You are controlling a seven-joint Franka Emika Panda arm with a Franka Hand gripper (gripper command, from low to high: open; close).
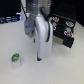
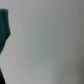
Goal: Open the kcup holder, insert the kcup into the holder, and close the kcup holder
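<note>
The kcup [image 1: 16,59], a small white pod with a green top, stands on the white table near the exterior view's left. The kcup holder [image 1: 65,31], a black box, sits at the exterior view's right, partly behind the arm. My white arm hangs down in the middle, and its gripper [image 1: 39,58] points at the table between the two, nearer the kcup and apart from both. The fingers are too blurred to read and seem to hold nothing. The wrist view shows mostly bare table and a dark green fingertip of mine at the left edge, but not the kcup.
The white table [image 1: 25,75] spreads toward the front. A dark greenish shape [image 2: 4,29] sits at the edge of the wrist view; it is my fingertip. A pale object [image 1: 27,25] stands behind the arm, with dark clutter along the back.
</note>
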